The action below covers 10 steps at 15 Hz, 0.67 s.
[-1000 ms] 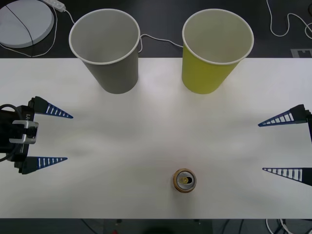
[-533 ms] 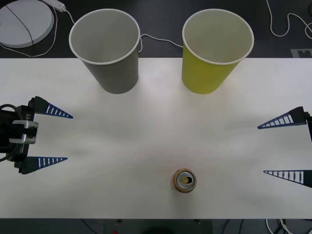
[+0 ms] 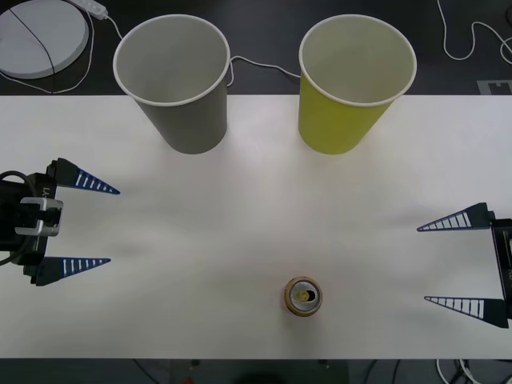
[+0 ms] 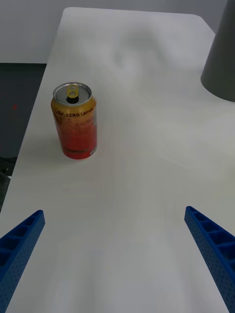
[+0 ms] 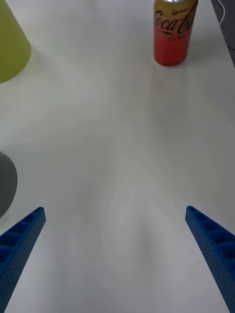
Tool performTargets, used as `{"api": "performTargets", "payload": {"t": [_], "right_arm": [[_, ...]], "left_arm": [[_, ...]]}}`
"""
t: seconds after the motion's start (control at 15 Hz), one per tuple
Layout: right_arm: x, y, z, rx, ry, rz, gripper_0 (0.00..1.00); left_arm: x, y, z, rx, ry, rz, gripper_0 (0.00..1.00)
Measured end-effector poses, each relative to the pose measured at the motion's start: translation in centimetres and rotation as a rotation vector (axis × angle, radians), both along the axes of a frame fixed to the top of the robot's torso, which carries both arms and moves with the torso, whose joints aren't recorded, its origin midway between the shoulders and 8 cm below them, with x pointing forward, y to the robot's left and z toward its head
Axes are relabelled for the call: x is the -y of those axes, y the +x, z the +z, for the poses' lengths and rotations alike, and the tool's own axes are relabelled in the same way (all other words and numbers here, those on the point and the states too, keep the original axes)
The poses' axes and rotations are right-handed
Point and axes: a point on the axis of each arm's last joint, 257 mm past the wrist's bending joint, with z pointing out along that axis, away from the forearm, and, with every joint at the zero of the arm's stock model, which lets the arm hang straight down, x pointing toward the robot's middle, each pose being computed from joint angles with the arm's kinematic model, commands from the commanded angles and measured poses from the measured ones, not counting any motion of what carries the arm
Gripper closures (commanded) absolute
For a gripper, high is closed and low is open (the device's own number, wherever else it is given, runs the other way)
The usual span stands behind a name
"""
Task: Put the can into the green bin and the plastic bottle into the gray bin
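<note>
Orange-gold can (image 3: 303, 297) is standing upright near the tabletop's (image 3: 256, 208) near edge, lying left of my right fingers (image 3: 460, 262), which are gaping apart, nearer than my left fingers (image 3: 78, 223), also apart.

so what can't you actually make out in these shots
- Bottoms inside the gray cup and green cup: front view, hidden by their own walls, so contents are unclear.
- Can side label: front view looks down on its top.
- Can top: left wrist view, cut by the edge.
- Right gripper body: front view, cut by the edge.
- Left gripper: open, parked.
</note>
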Motion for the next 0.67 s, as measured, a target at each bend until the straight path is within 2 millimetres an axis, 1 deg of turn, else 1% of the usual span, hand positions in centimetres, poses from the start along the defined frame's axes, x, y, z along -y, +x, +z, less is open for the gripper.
{"api": "performTargets", "payload": {"t": [0.13, 0.27, 0.47, 0.67], "right_arm": [[-0.1, 0.0, -1.1, 0.014, 0.025, 0.002, 0.00], [-0.7, -0.1, -2.3, 0.021, 0.068, -0.006, 0.00], [-1.8, 0.0, -4.1, 0.031, 0.124, -0.012, 0.00], [-3.1, 0.5, -5.9, 0.037, 0.181, -0.017, 0.00]], "left_arm": [[0.0, 0.0, 0.0, 0.000, 0.000, 0.000, 0.00], [0.0, 0.0, 0.0, 0.000, 0.000, 0.000, 0.00], [0.0, 0.0, 0.0, 0.000, 0.000, 0.000, 0.00], [0.0, 0.0, 0.0, 0.000, 0.000, 0.000, 0.00]]}}
